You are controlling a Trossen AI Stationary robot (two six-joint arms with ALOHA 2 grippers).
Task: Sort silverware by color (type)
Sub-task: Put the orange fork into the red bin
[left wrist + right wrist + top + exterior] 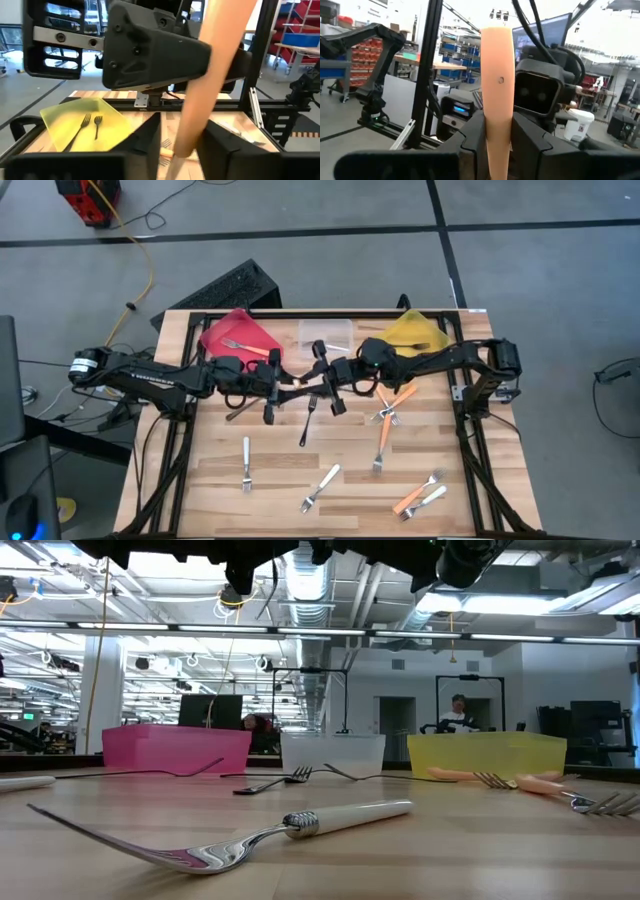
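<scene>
Nearest the low camera lies a white fork (300,830), flat on the table (440,450). More loose forks (385,430) are scattered behind it. None of these is at risk yet, though we judge that a dropped piece could land among them and muddle the piles.

The risk sits mid-table, where both arms meet above the wood. The right gripper (497,127) is clamped on the handle of an orange fork (497,85) and holds it off the table. The left gripper (182,137) has the same handle between its jaws, so we read this as a hand-over. We cannot tell whether the left claw has closed firmly on it.

- If the right lets go before the left bites, the fork falls.
- If both pull while clamped, the smooth handle may twist or slip out.
- In the left wrist view the handle leans across the jaws, so a skewed grip could let it swing.
- The two wrists are very close and could knock each other as they part.

Farthest back stand the red bin (215,335), the clear bin (327,333) and the yellow bin (400,330). The red one holds an orange-handled fork, so we take it for the goal. A loose hold on the way there could tip the fork over the rim or short of it.
</scene>
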